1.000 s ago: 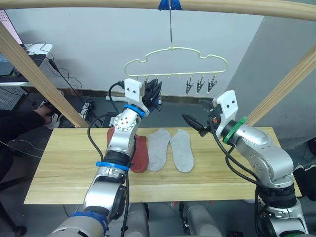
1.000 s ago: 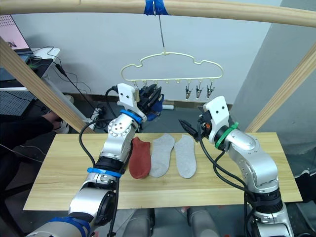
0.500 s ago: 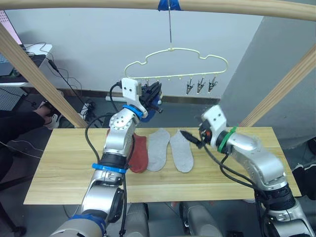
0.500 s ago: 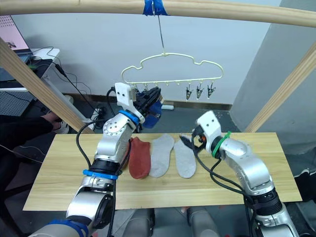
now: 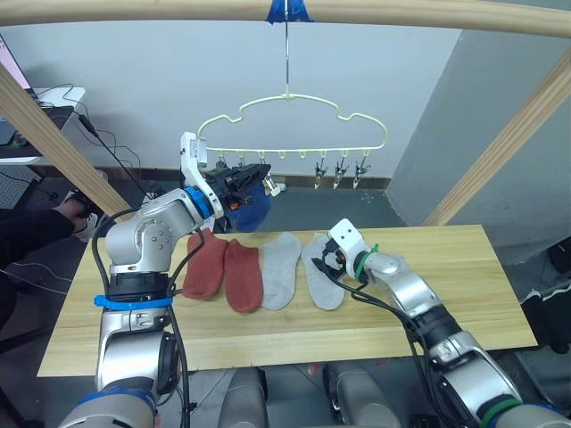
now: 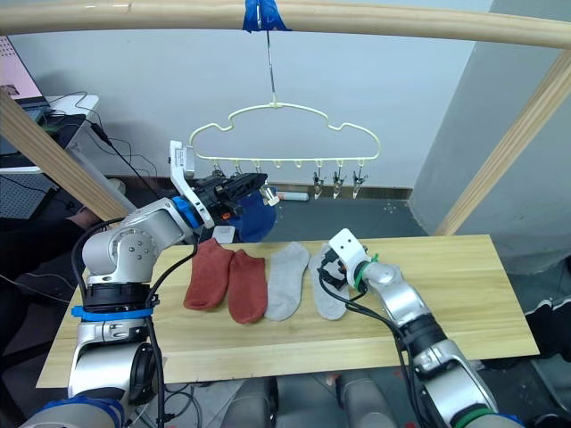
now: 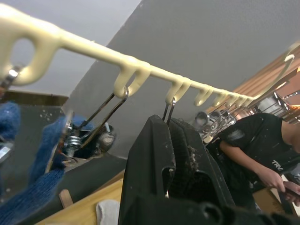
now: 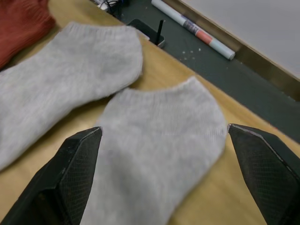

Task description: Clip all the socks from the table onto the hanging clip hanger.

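The right end effector (image 8: 161,154) hangs spread wide over the grey sock (image 5: 321,267) on the table (image 5: 464,285); a shallow pinch could slip off the knit. The left end effector (image 5: 254,174), clenched at the hanger (image 5: 290,134) beside a clipped blue sock (image 5: 248,209), could set it swinging.
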